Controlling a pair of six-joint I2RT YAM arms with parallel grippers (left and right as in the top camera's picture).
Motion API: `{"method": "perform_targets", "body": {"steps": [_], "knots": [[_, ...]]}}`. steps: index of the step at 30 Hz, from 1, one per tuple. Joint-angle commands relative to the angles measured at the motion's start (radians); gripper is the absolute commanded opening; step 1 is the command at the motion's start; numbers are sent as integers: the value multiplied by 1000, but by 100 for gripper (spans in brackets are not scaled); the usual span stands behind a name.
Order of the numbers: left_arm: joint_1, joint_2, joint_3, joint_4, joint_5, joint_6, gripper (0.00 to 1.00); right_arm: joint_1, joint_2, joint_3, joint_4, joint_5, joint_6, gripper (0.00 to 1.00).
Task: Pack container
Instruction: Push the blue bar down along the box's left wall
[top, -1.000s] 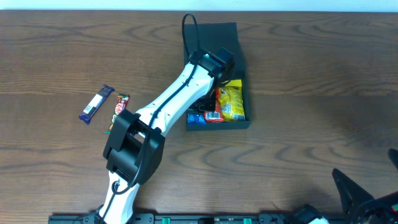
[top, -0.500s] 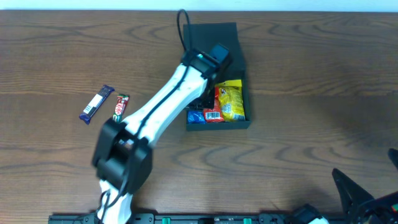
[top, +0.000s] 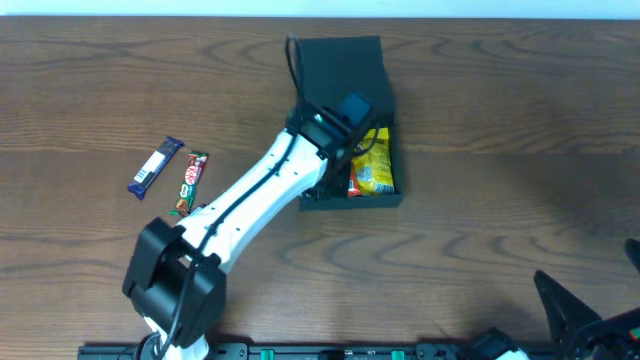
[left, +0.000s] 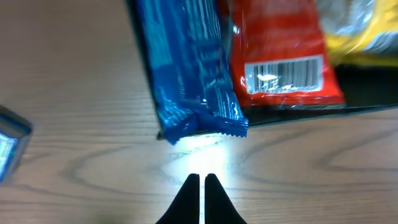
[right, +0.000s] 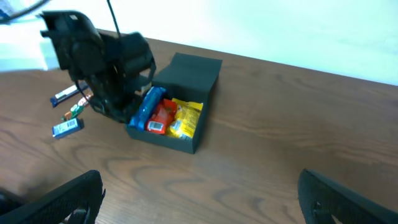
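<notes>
The container (top: 352, 200), a matte, dark teal-grey, shallow square box, sits at the far middle of the table (top: 500, 120), its hinged lid (top: 338, 65) flung open behind it. Inside, side by side, lie a blue packet (left: 186, 68), a red packet (left: 280, 56) and a yellow packet (top: 373, 165). My left gripper (left: 202, 180) hangs clenched and empty just beside the wall by the blue packet's end. My right gripper (right: 200, 180) gapes released, well apart.

Dark teal-grey container (top: 340, 60); blue packet (left: 186, 68); red packet (left: 280, 50), white barcode label; yellow packet (top: 378, 170); brown woodgrain table (top: 500, 120).
</notes>
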Motion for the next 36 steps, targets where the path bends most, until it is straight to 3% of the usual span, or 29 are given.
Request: {"method": "perform_targets", "body": {"steps": [1,20,36], "knots": [[2,8,-38,26,16,14,6,4,-6,8,-3,10,-12,99],[3,8,-164,239,-51,18,6,4,-6,8,-3,10,-11,99],[25,42,-185,271,-64,17,6,4,-6,8,-3,10,-12,99]]}}
